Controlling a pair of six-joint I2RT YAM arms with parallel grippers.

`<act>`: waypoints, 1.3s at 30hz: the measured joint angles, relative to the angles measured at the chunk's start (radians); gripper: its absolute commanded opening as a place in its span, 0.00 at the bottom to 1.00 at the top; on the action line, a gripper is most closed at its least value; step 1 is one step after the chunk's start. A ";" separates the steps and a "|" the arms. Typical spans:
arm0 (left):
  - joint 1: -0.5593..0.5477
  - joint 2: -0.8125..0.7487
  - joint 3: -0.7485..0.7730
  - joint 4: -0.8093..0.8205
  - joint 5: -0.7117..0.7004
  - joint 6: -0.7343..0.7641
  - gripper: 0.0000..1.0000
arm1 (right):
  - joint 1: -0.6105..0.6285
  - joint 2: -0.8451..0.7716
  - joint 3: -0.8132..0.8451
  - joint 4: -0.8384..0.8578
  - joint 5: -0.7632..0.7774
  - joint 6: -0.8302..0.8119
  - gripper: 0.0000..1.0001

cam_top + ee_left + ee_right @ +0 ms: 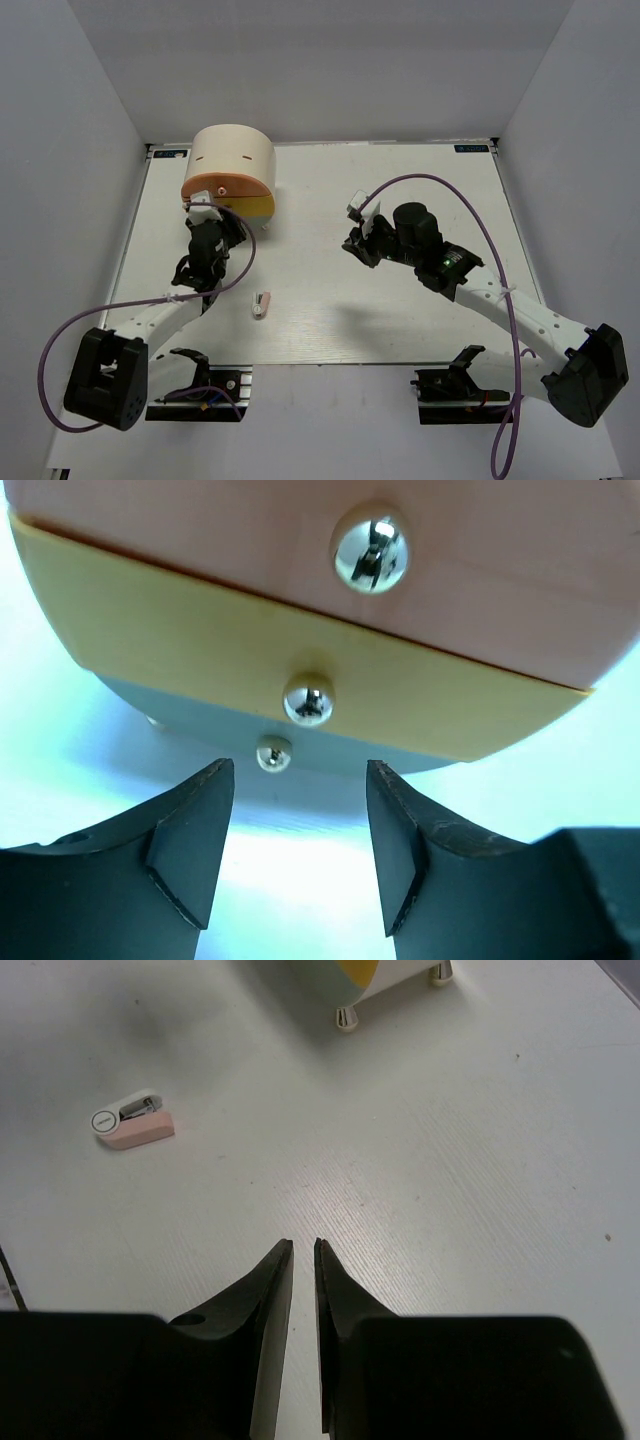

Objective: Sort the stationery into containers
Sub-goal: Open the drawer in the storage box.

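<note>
Knob (309, 700) of yellow drawer (150, 630) ahead of spread left jaws (right jaws nearly together).

The box (235, 150) is cream, with an orange drawer (200, 530), a yellow drawer (180, 645), silver knobs (370, 552); the piece (135, 1128) seems white-pink.

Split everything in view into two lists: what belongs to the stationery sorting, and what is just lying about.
Part of the job:
- white-pink piece, loose on the table
- cream box with its orange drawer and yellow drawer
- left pincer, open in front of the drawer knobs
- right pincer, empty

Just there:
- purple cable
- black clamps at the near edge
- table
</note>
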 measured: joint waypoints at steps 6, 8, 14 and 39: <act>0.000 -0.046 -0.055 0.012 0.032 -0.093 0.69 | 0.000 0.000 0.000 0.000 -0.001 0.000 0.21; 0.002 -0.044 -0.068 0.016 0.046 -0.126 0.69 | 0.000 0.000 0.000 0.000 0.000 0.000 0.21; 0.048 0.008 -0.129 0.050 0.164 -0.252 0.69 | 0.000 0.000 0.000 0.000 -0.003 -0.001 0.21; 0.308 0.341 -0.223 0.481 0.544 -0.610 0.62 | 0.000 0.000 0.000 0.000 -0.007 -0.004 0.22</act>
